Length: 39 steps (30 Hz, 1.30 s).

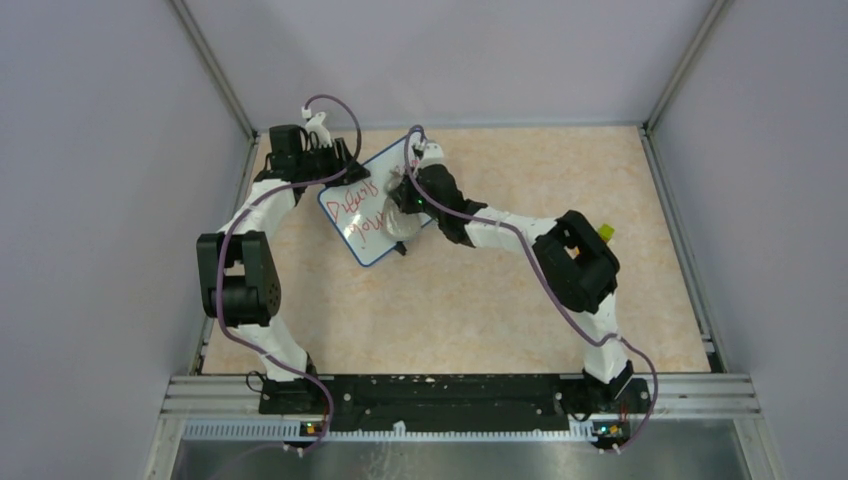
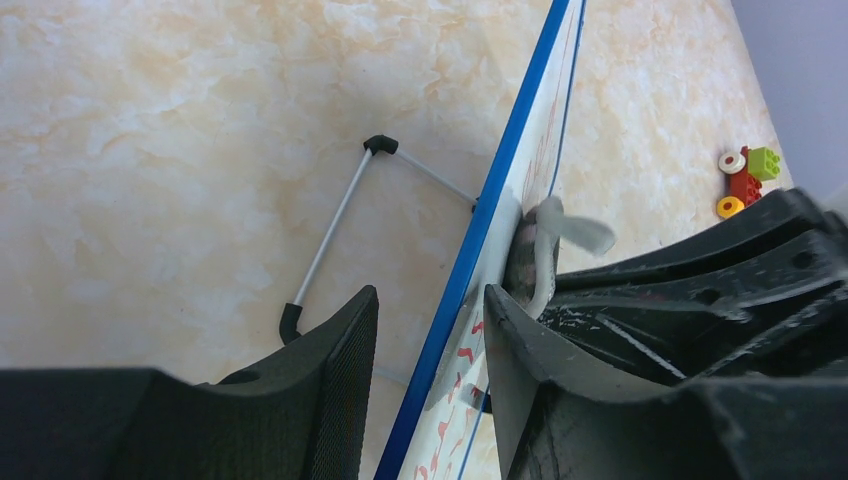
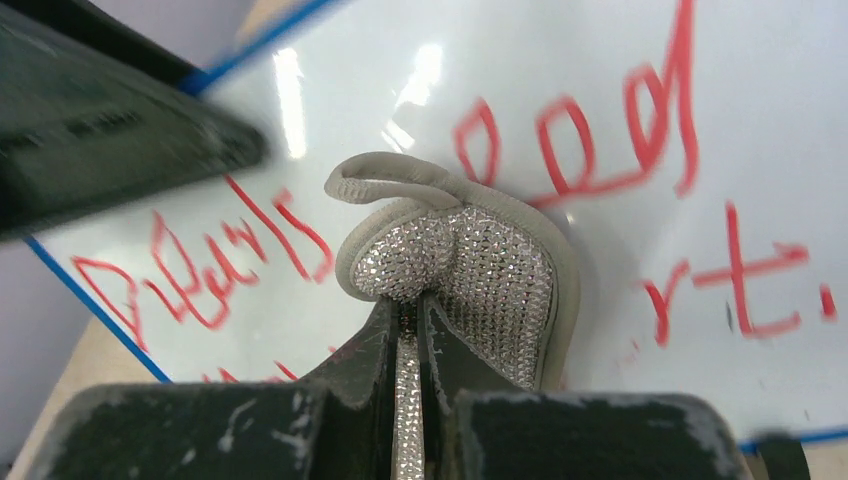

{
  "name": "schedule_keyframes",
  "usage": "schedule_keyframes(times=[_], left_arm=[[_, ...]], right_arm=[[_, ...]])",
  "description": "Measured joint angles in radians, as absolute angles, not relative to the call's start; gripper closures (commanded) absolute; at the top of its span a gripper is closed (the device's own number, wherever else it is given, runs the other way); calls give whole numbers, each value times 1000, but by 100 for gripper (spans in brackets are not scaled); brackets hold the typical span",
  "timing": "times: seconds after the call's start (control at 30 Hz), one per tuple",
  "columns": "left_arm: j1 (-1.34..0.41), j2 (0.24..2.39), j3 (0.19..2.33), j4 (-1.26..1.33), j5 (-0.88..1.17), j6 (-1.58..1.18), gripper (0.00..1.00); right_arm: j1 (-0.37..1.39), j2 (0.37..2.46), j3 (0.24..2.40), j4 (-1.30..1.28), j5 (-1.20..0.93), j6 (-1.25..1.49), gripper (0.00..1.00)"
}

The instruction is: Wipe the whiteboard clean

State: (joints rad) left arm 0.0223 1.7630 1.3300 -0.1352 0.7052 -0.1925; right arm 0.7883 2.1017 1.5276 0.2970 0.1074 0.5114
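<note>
Whiteboard point(image 1: 350, 225) propped on beige marbled tabletop point(image 1: 500, 300), lilac walls point(image 1: 90, 200) around

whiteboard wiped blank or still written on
Written on: red handwriting shows on the whiteboard either side of the eraser pad.

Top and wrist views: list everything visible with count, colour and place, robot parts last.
whiteboard: one, white, blue rim, red writing, table's back, left of centre
wire stand: one, silver, black corners, behind whiteboard
eraser pad: one, grey, against whiteboard's face
toy pieces: small cluster, red, green, yellow, white, table's right
table: one, beige marbled, under everything
left tool: one, black, straddling whiteboard's edge
right tool: one, black, shut on eraser pad
</note>
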Motion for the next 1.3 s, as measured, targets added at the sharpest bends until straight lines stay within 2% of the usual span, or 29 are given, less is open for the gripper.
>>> schedule_keyframes(times=[0.27,0.37,0.53,0.97,1.07,1.3], left_arm=[[20,1761,1330,-136,709,-192,66],[18,1756,1330,-138,712,-192,66],[15,1753,1330,-144,714,-192,66],[15,1753,1330,-145,714,-192,66],[15,1753,1330,-146,714,-191,66],[17,1753,1330,-150,712,-187,66]], right_arm=[[760,2004,1203,322,100,538,100],[738,1993,1153,288,100,543,100],[730,1972,1180,216,94,518,100],[814,2035,1539,232,19,498,100],[810,2075,1520,242,15,507,100],[785,2046,1286,377,-17,564,100]])
